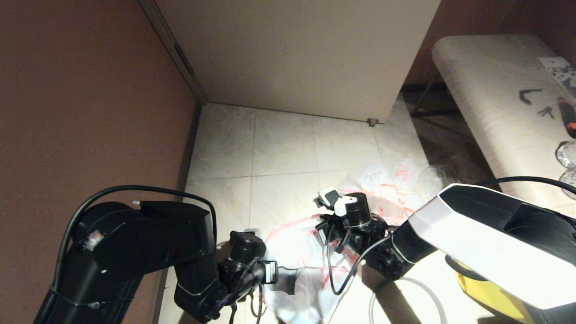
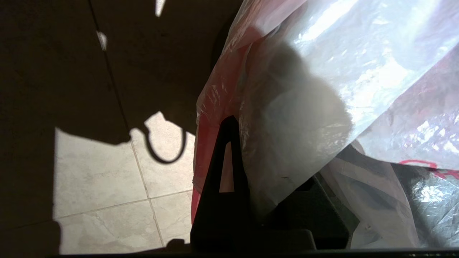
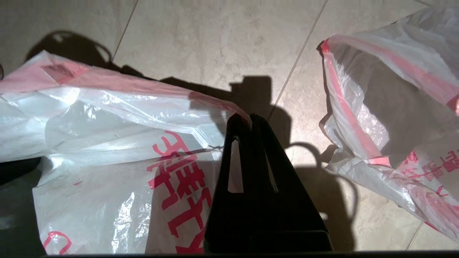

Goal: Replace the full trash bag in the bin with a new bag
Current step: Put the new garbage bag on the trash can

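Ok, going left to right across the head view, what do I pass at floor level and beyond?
left gripper → held white bag → second white bag lying on the floor → table. The right gripper overlaps both bags, so it is left out.

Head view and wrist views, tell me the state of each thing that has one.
Near bag: edge pinched by both pincers.
Far bag: loose on the floor, not held.
Left pincer: shut on near bag.
Right pincer: shut on near bag's red edging.
Grey ring: lying on the floor.
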